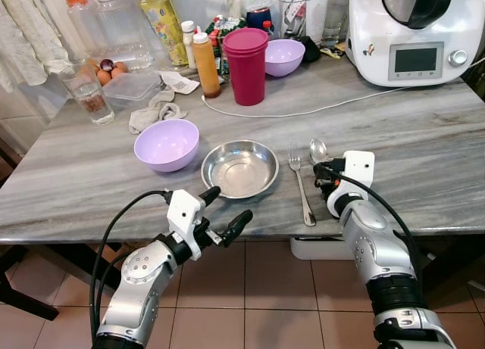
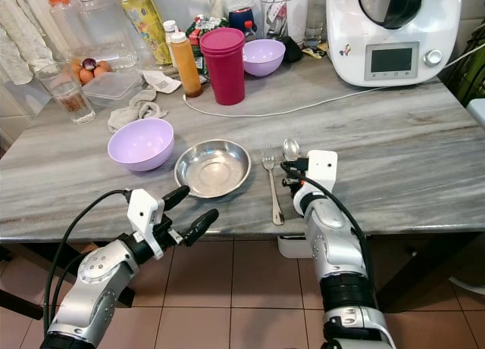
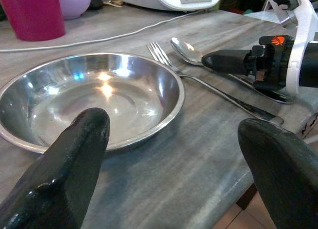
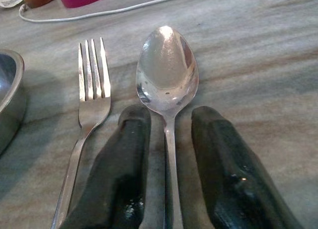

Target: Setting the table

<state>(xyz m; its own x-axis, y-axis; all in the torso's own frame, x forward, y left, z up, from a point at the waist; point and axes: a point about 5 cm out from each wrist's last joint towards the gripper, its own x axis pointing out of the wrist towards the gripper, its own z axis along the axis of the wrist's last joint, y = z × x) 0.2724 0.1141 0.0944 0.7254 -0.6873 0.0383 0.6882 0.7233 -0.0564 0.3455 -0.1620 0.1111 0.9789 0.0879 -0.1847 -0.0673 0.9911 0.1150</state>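
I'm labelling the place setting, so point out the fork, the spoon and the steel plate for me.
fork (image 4: 91, 75): right wrist view, on the tines.
spoon (image 4: 167, 65): right wrist view, middle of its bowl.
steel plate (image 1: 239, 168): left eye view, centre of the dish.

Surface (image 1: 424, 137) grey, streaked marble pattern. Steel dish (image 1: 240, 168) shiny silver; lilac bowl (image 1: 166, 144) just left of it, second lilac bowl (image 1: 284, 57) well behind it. Magenta cup stack (image 1: 245, 66) behind the dish, orange bottle (image 1: 205, 64) beside that. Fork (image 1: 300, 185) and spoon (image 4: 167, 70) silver, right of the dish. White cable (image 1: 303, 107) behind the dish. My left claw (image 1: 224, 210) and right claw (image 4: 169, 159) black-fingered, arms silver. White appliance (image 1: 413, 32), grey screen. Floor tiles (image 1: 250, 303) terracotta.
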